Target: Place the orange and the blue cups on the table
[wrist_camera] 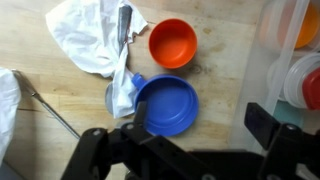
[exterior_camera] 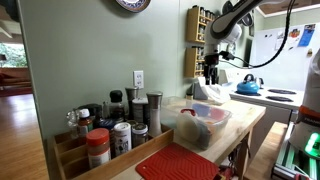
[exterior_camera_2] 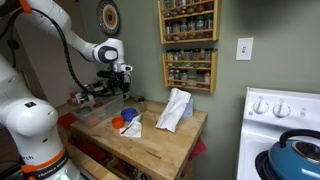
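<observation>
Your gripper [wrist_camera: 180, 128] sits closest to the wrist camera, its dark fingers [wrist_camera: 272, 128] spread wide and holding nothing. It hangs over the blue cup.

You're working in a kitchen with a green wall [exterior_camera_2: 230, 100]. In an exterior view, spice racks [exterior_camera_2: 190, 68] are on that wall, and a white stove [exterior_camera_2: 275, 112] stands just past one end of the table with a blue kettle [exterior_camera_2: 295, 160] on it.

The wooden tabletop [exterior_camera_2: 150, 150] is butcher block, pale and grainy. A red mat [exterior_camera: 178, 163] lies at the opposite end, with a row of spice jars [exterior_camera: 110, 125] along the wall-side edge. A clear container [exterior_camera: 200, 125] rests near the middle.

A white cloth [exterior_camera_2: 175, 108] stands bunched near the stove-end edge. In the wrist view, a second white rag [wrist_camera: 95, 35] lies crumpled on the wood, with one tail draped against the blue cup's rim.

The blue cup [wrist_camera: 167, 105] and the orange cup [wrist_camera: 172, 42] both sit mouth up on the wood, just beside each other and well in from every edge.
</observation>
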Motion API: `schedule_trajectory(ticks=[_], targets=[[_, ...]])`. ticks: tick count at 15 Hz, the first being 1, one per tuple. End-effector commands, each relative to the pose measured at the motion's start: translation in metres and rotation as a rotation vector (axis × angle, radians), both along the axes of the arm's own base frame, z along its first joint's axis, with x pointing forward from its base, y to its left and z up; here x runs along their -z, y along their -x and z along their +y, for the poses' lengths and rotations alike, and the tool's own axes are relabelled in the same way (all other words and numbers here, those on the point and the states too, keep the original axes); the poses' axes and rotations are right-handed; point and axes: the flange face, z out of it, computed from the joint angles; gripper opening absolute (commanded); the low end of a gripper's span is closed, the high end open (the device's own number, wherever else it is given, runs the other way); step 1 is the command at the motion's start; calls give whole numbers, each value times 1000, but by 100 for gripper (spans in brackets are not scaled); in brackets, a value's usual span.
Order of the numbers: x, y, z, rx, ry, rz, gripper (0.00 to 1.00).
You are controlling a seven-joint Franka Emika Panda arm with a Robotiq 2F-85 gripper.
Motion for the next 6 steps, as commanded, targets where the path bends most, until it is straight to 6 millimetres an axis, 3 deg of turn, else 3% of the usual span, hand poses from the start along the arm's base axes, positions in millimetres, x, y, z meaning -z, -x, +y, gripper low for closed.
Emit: schedule_trajectory(ticks=[1,2,3,6], targets=[[-36,3,-3,84,50,-40,100],[-44,4,-2,75,53,-50,100],[-32,-2,-2,57,28,-48,100],[-38,-3,-1,58,29,-59,100]])
